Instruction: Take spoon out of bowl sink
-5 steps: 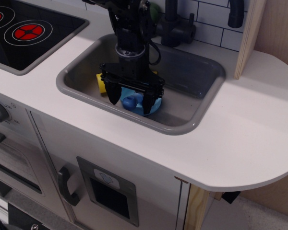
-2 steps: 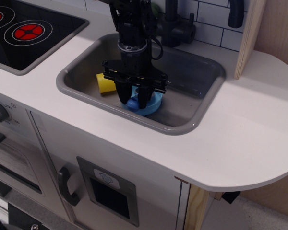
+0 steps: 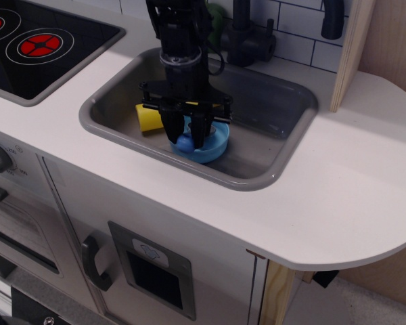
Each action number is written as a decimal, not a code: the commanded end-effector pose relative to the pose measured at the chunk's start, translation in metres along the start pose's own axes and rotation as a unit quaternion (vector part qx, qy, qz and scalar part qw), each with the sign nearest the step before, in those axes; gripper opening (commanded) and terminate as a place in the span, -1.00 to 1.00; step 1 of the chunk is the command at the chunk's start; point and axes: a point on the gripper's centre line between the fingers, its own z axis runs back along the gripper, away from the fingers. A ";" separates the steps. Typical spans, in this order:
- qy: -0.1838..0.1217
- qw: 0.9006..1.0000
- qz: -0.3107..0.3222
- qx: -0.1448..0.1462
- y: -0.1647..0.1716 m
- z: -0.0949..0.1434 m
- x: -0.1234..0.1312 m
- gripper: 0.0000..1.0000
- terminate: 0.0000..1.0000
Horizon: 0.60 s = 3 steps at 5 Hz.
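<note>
The grey sink (image 3: 271,172) is set in the white countertop. The light-blue bowl (image 3: 215,143) sits on the sink floor near the front wall. My black gripper (image 3: 187,137) points straight down over the bowl's left part, its fingers closed on the spoon's blue handle (image 3: 185,144). The spoon's dark cup is hidden behind the fingers. I cannot tell whether the spoon still touches the bowl.
A yellow bottle (image 3: 147,118) lies in the sink just left of the gripper. A dark faucet (image 3: 247,40) stands behind the sink. A black stovetop (image 3: 40,44) with red rings is at the left. A wooden post (image 3: 348,54) rises at the right.
The gripper was open astride the bowl one second ago. It has closed on the spoon's handle and has risen a little.
</note>
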 end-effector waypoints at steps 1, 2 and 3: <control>-0.072 0.996 0.032 -0.032 -0.012 0.061 0.017 -1.00 -1.00; -0.072 0.996 0.019 -0.046 -0.027 0.068 0.012 -1.00 -1.00; -0.050 0.998 -0.010 -0.025 -0.049 0.050 0.011 -1.00 -1.00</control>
